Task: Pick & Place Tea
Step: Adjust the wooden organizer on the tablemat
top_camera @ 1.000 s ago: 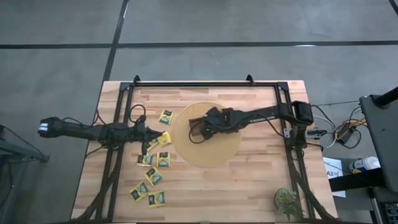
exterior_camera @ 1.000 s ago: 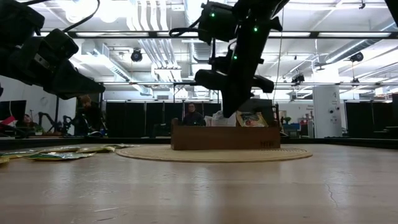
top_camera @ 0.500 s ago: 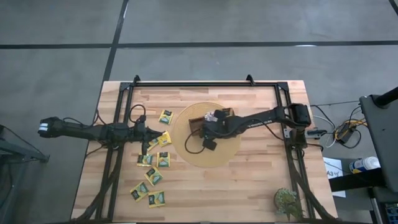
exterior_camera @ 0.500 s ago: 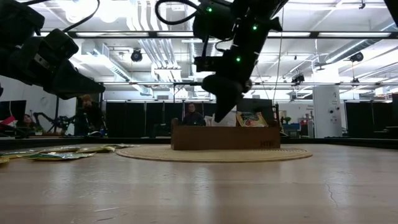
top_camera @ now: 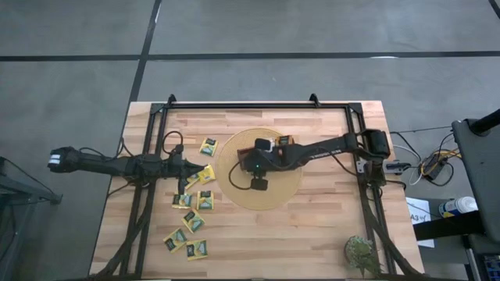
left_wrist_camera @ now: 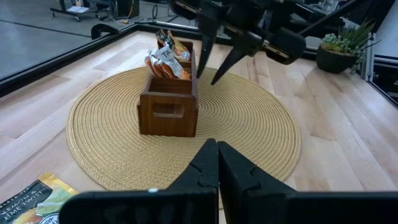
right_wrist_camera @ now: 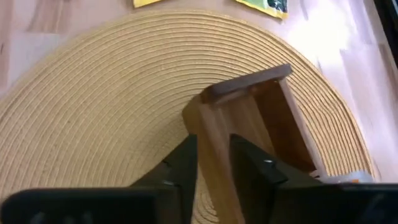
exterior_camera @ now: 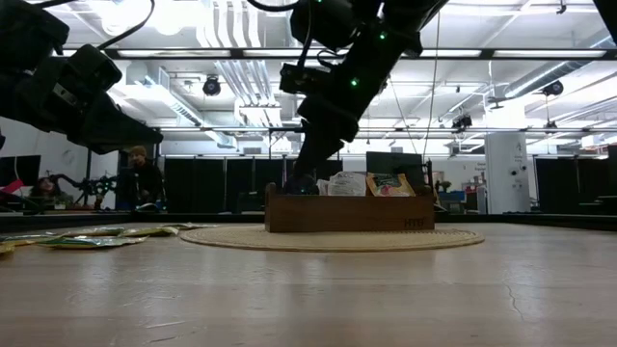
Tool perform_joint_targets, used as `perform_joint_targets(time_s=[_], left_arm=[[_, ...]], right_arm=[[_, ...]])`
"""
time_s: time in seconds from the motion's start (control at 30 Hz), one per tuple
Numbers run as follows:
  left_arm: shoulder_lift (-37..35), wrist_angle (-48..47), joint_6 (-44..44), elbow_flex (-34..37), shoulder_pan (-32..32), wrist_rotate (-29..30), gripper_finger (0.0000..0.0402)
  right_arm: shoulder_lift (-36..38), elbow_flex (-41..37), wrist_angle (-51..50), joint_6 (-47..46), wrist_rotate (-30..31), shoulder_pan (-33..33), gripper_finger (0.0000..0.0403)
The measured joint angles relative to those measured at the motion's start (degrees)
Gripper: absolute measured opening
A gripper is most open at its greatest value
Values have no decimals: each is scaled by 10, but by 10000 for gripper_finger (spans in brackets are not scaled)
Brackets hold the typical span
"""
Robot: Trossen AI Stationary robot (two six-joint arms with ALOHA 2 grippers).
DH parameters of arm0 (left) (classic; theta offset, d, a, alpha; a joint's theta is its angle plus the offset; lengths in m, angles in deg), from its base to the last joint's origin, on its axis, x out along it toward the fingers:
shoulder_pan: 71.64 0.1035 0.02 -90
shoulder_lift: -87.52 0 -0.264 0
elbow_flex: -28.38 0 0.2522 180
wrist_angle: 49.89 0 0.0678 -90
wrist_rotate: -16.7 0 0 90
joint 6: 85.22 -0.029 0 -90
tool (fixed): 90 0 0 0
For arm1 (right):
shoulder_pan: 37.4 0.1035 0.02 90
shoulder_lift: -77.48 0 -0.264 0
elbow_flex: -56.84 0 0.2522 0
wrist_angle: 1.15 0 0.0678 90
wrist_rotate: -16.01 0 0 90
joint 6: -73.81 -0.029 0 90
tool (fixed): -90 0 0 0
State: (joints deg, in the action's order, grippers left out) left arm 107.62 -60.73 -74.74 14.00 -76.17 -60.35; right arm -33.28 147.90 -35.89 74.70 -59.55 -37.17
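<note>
Left gripper [top_camera: 187, 168] hovering over the scattered tea packets [top_camera: 194, 220] on the tabletop [top_camera: 328, 242], fingers [left_wrist_camera: 214, 163] pressed shut with nothing between them. More packets, yellow-green, lying flat in a loose cluster left of the round woven mat [top_camera: 273, 199]; others, orange and white, already standing on edge in the wooden tray [left_wrist_camera: 169, 107] at the mat's middle. Right gripper [top_camera: 254, 165] poised just above the tray's near end, fingers [right_wrist_camera: 186, 163] parted a little, over the long side wall and holding nothing. Likely featherweight, thin and floppy, slick foil faces; apt to slide or buckle if pushed flat. Best taken by one free edge or corner, pinched lightly across the thickness, choosing a packet not overlapped by a neighbour.
</note>
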Motion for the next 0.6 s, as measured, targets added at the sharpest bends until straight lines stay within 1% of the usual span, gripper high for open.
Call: perform_joint_targets(time_s=[0.13,0.27,0.47,0.6], left_arm=[[0,0,0,0,0,0,0],[0,0,0,0,0,0,0],[0,0,0,0,0,0,0],[0,0,0,0,0,0,0]], right_arm=[[0,0,0,82,-38,-5,140],[0,0,0,75,-43,-14,162],[0,-1,-13,46,-49,-39,165],[0,-7,-14,37,-110,-58,155]])
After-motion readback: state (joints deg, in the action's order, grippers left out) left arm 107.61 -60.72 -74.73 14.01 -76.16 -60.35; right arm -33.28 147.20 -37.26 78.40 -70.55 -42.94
